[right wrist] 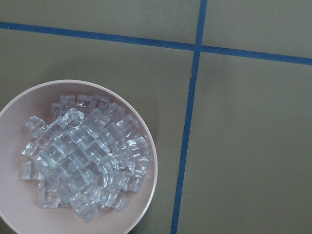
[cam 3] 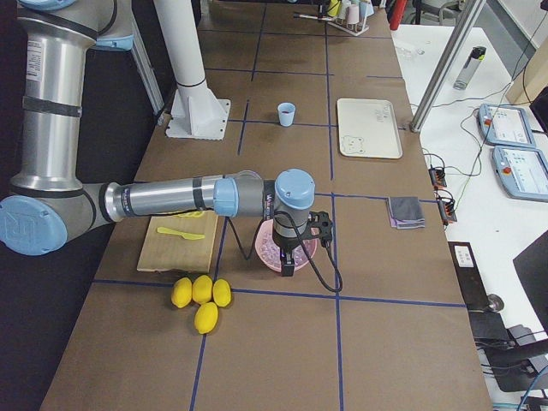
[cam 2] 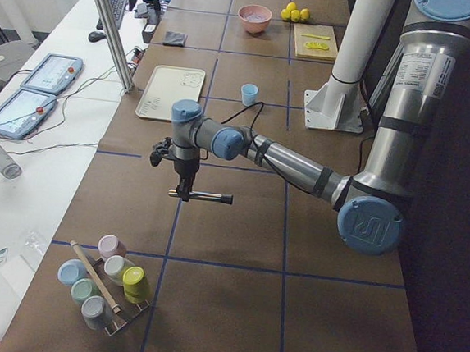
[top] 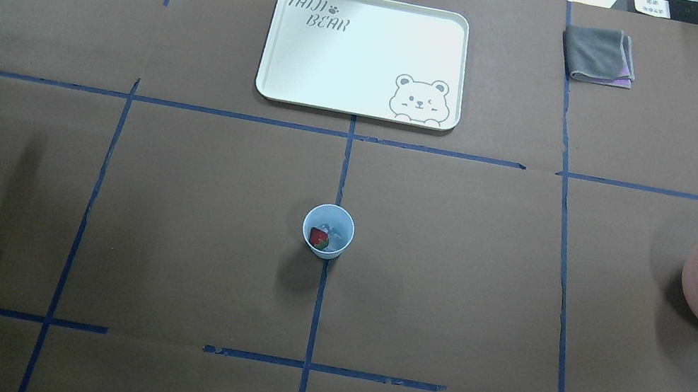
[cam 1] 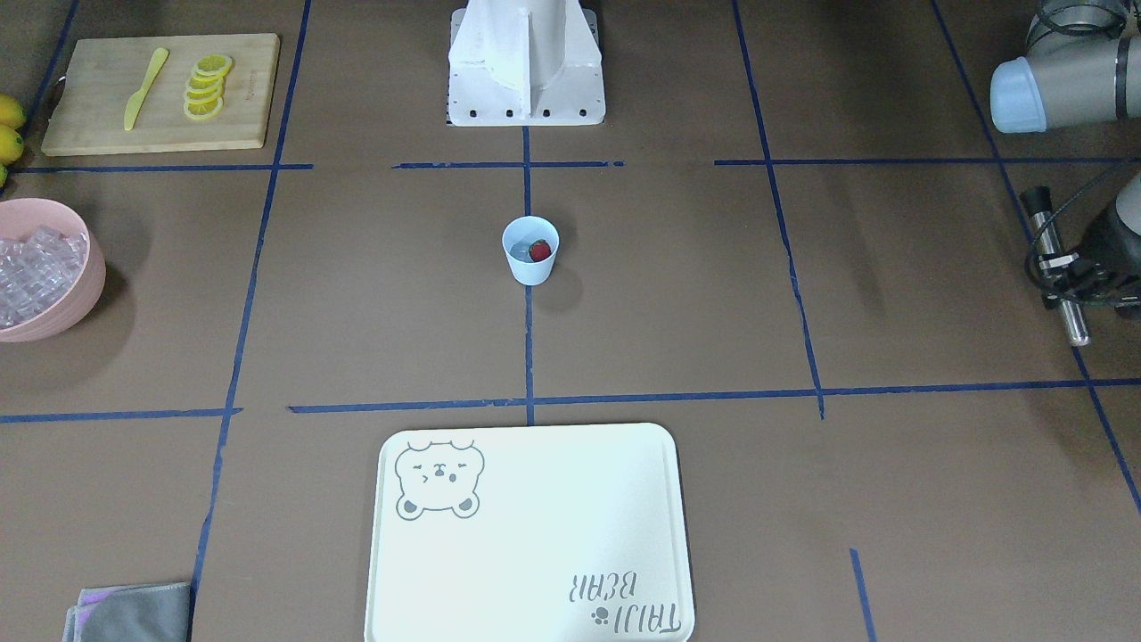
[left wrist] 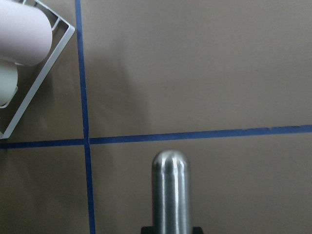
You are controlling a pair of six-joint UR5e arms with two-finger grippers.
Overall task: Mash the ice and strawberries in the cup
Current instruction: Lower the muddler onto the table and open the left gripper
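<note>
The pale blue cup (cam 1: pixel 530 259) stands upright at the table's centre, also in the overhead view as the cup (top: pixel 325 248). Inside it lie a red strawberry (top: pixel 318 237) and a few clear ice cubes (top: pixel 335 234). My left gripper (cam 1: pixel 1061 267) hovers far from the cup at the table's left end, shut on a metal rod (cam 1: pixel 1070 321); the rod's rounded tip (left wrist: pixel 170 185) shows in the left wrist view. My right gripper (cam 3: pixel 287 261) hangs over the pink bowl (right wrist: pixel 148 195) of ice (right wrist: pixel 83 156); I cannot tell whether it is open or shut.
A white bear tray (top: pixel 283 80) lies beyond the cup. A cutting board (cam 1: pixel 89 134) carries lemon slices (cam 1: pixel 207 86) and a yellow knife (cam 1: pixel 144 87), with whole lemons (cam 3: pixel 201 295) beside it. A grey cloth (top: pixel 598 55) sits far right. A rack of pastel cups (cam 2: pixel 106 284) stands below the left gripper.
</note>
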